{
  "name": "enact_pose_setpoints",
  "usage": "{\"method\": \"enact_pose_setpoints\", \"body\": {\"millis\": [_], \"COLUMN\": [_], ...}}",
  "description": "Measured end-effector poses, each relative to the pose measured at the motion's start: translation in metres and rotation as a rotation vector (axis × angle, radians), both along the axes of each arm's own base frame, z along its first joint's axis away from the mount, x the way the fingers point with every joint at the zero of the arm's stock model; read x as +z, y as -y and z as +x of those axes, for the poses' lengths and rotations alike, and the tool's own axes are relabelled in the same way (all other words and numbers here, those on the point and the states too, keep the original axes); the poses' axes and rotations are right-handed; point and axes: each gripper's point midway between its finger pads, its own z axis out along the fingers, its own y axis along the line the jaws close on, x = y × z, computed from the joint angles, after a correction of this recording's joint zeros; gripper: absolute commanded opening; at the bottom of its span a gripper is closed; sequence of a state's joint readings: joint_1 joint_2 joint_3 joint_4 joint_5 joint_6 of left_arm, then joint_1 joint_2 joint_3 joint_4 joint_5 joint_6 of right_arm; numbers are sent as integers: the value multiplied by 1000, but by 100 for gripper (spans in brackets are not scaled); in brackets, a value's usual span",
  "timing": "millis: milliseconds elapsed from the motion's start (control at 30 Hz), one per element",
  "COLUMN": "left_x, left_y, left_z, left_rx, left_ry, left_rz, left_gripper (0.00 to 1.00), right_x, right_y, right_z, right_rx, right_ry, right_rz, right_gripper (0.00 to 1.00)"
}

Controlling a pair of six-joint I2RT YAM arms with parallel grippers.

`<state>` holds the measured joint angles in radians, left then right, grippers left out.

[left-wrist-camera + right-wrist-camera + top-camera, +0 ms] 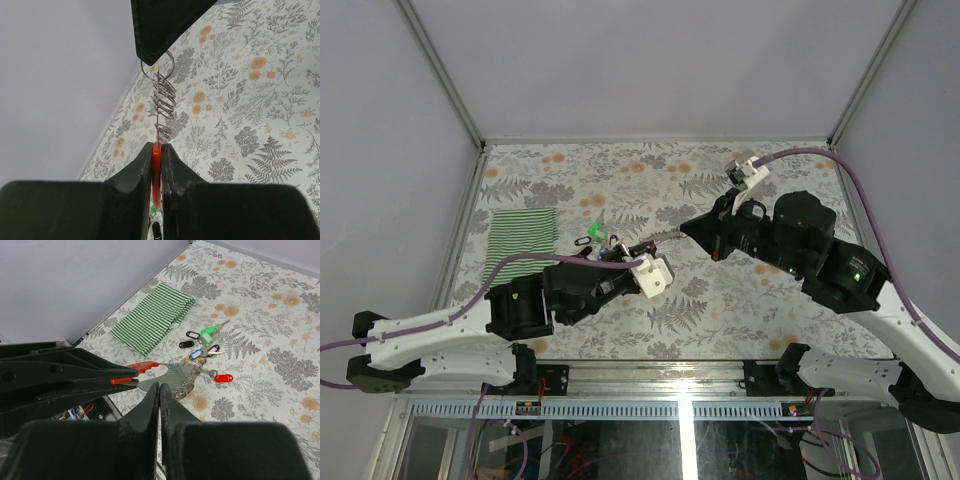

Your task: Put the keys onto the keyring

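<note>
Keys [204, 346] mostly loose on tabletop [260, 355], unthreaded; left tool [156, 147] pinching red tag [156, 165], right tool [159, 387] pressed together on keyring [158, 80]; threading left.

A folded green-and-white striped cloth [520, 240] lies in the left of the top view, on a table cover [720, 305] printed with grey leaves and orange flowers. Plain grey walls [650, 60] with metal rails [440, 75] stand around it.
</note>
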<state>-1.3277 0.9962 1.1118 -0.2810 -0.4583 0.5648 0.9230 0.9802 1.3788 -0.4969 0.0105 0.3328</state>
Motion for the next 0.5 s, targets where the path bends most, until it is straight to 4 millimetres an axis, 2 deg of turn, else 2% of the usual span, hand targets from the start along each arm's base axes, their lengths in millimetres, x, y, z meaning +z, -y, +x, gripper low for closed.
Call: {"method": "enact_pose_setpoints", "body": {"millis": [500], "left_x": [-2], "left_y": [4], "left_z": [2], "left_rx": [18], "left_ry": [-4], "left_rz": [-5], "left_gripper": [0], "right_x": [-1], "right_y": [6], "right_z": [-8], "right_rx": [26], "right_ry": [47], "right_rz": [30], "right_gripper": [0]}}
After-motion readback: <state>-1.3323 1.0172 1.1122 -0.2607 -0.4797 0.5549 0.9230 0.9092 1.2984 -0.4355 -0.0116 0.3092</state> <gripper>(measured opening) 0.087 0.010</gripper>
